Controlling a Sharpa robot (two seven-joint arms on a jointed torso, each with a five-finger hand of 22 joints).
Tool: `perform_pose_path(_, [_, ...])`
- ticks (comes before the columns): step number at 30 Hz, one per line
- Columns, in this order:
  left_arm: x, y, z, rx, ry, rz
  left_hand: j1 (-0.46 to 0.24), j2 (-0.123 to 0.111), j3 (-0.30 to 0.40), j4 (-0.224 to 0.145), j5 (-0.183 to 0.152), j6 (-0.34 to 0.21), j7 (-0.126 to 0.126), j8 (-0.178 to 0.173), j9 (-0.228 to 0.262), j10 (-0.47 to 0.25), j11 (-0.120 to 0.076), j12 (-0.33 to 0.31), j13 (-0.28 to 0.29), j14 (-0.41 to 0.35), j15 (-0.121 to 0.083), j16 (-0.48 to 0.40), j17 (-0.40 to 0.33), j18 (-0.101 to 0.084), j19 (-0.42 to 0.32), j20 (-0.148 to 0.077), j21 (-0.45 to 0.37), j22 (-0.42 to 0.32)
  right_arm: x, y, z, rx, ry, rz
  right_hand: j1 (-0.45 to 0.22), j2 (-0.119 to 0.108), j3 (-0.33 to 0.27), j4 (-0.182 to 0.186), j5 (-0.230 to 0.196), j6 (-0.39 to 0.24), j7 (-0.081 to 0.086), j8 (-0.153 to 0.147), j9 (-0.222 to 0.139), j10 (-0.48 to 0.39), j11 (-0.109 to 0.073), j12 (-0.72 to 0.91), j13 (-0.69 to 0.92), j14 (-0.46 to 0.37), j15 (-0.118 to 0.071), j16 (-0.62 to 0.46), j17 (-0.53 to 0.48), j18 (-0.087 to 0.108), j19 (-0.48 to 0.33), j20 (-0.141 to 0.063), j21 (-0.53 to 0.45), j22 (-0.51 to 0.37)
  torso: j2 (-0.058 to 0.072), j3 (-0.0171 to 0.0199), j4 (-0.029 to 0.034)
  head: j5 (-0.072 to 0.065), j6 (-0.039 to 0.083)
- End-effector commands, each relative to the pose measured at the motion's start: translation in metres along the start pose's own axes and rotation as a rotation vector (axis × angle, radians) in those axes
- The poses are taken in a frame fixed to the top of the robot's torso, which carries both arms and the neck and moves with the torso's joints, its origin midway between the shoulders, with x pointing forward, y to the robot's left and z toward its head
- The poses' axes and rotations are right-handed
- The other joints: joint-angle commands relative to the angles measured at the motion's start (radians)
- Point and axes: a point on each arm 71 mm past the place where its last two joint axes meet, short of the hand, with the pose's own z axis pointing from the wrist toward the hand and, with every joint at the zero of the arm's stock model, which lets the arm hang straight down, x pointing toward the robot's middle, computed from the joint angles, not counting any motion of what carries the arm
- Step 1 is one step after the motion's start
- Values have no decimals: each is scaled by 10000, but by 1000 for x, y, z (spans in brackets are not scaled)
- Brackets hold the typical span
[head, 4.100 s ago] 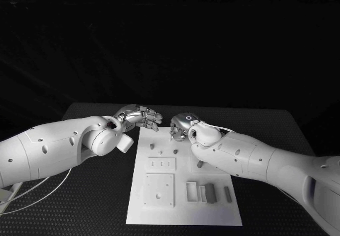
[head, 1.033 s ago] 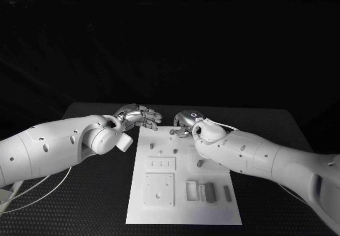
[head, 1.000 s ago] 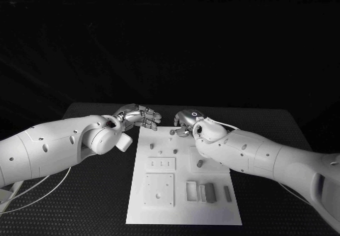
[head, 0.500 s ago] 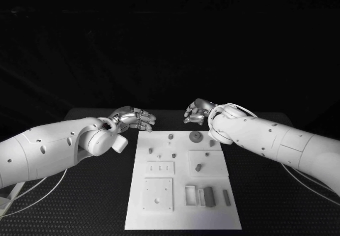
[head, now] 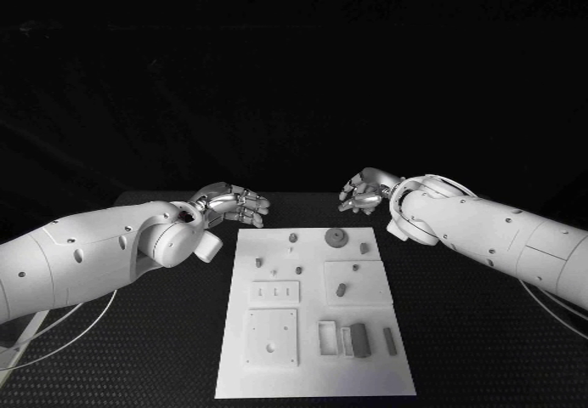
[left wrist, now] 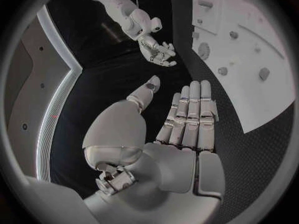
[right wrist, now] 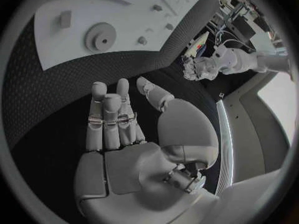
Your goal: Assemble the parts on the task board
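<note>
Now the black desk (head: 147,340) carries the white task board (head: 316,374) in its middle; compared with half a second ago and a second ago, the right arm has drawn back off the board toward the desk's far right corner, while the left has barely moved; a second ago the right hand (head: 364,192) sat low over the board's far end, where a round disc part (head: 335,237) now lies in plain sight, flat on the board near its far edge; I judge that the disc has just been set there and let go, though whether it is fully seated the pictures do not tell. The right hand now hangs released over bare desk beyond the board's far right corner, fingers loosely apart and nothing in them, as the right wrist view (right wrist: 118,119) confirms, with the disc (right wrist: 99,36) well apart from it. The left hand (head: 230,204) hovers by the board's far left corner, likewise released; the left wrist view (left wrist: 187,119) shows its fingers straight, side by side and holding nothing. The smaller parts lie on the board: a block (head: 342,290) on the raised square plate, three upright bars (head: 362,338) near the front right, a peg (head: 293,239) and a peg (head: 364,248) beside the disc. This step looks finished; the hands are free, and the loose bars and pegs probably remain to be fitted.
</note>
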Motion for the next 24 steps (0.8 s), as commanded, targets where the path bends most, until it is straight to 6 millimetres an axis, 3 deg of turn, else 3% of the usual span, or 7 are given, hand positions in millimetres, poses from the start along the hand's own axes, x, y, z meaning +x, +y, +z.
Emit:
perform_pose_path(1, [0,-1,-1,139,103,150,23,-54,-53,4,-39,-47,201,23,-16,-2,68,-64,1,38,67,-40,17,13,1,-94,-69,-15,4,1,-3,-871,90,-2554,-16,-217,-6,218,30,19,-31,-106,-80,-1400,33,2526,2395,-223,94,1078,725,-52,223,-322,331,363,-2,14,-45,4,13])
perform_pose_path(5, [0,-1,-1,154,142,215,25,-55,-53,4,-39,-47,201,24,-17,-2,68,-65,1,38,67,-42,19,13,2,-95,-70,-14,9,-5,-4,-859,13,-3375,51,-358,9,339,24,55,-18,-98,-99,-1217,25,3740,3114,-22,40,1619,923,-52,503,-428,721,424,-2,-4,-22,-33,-7])
perform_pose_path(12, [0,-2,0,216,163,320,38,-45,-45,3,-38,-49,201,25,-18,-4,69,-71,1,42,66,-50,28,13,5,-96,-72,-13,28,-11,-4,-835,180,-3958,92,-573,88,575,20,77,-92,-64,-101,-748,-47,4813,3680,743,-34,2133,1757,-52,818,-668,1133,407,7,7,43,-103,-14])
perform_pose_path(17, [0,-1,1,202,189,342,44,-43,-43,3,-38,-51,202,25,-19,-6,70,-74,1,43,66,-54,32,13,6,-96,-74,-13,38,-8,-1,-904,294,-3916,105,-590,109,619,20,125,-89,-33,-91,-336,-42,5257,4004,907,-26,2208,1920,-52,886,-725,1209,401,7,19,64,-18,-54])
perform_pose_path(24, [2,-1,2,183,253,340,52,-37,-39,3,-39,-54,203,25,-21,-7,71,-78,1,44,65,-59,37,13,8,-97,-75,-12,50,-6,3,-927,477,-3380,140,-469,139,622,20,98,-84,-45,-99,-276,-38,5336,4038,949,-21,2227,1924,-52,907,-757,1245,396,7,6,91,13,-45])
